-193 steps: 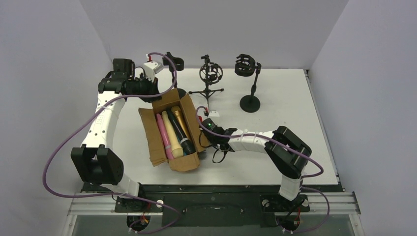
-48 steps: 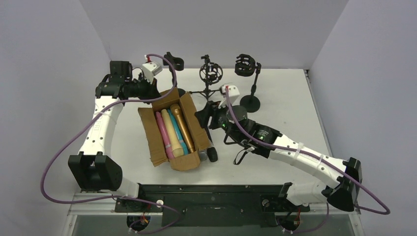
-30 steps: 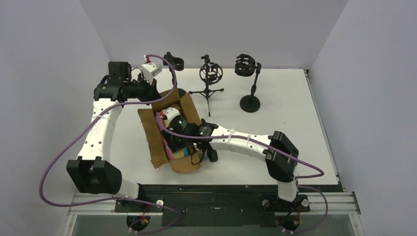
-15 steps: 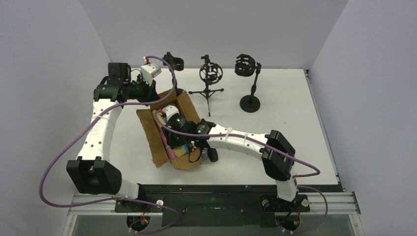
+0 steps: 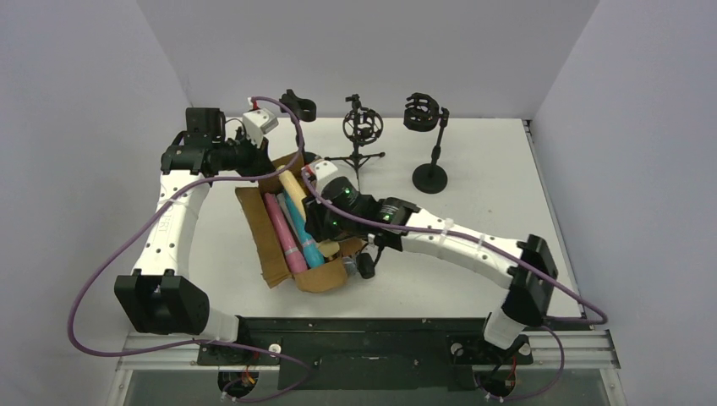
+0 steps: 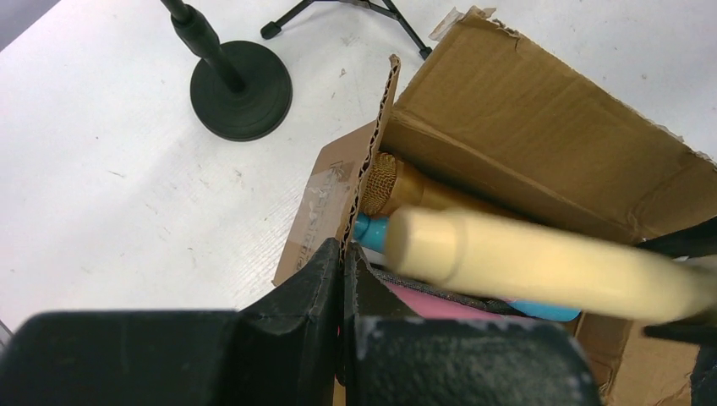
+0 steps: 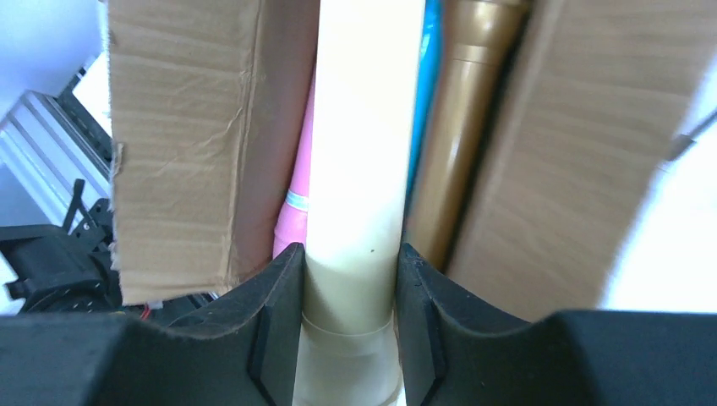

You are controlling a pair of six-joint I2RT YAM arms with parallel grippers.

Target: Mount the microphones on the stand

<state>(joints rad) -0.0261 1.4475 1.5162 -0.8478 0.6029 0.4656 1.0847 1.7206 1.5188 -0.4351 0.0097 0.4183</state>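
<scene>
Right hand (image 7: 348, 258) clasps the cream microphone (image 7: 368, 127) — over the cardboard box (image 7: 177, 127).

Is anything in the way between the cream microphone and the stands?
Only the raised far flap of the cardboard box, pinched by the left gripper, stands between the cream microphone in the right gripper and the stands.

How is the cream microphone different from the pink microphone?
The cream microphone is pale yellowish, while the pink microphone is bright pink. The cream microphone is squeezed between the fingers of the right gripper and held up above the others. The pink microphone lies untouched down in the box. Both are long sticks pointing nearly the same way.
</scene>
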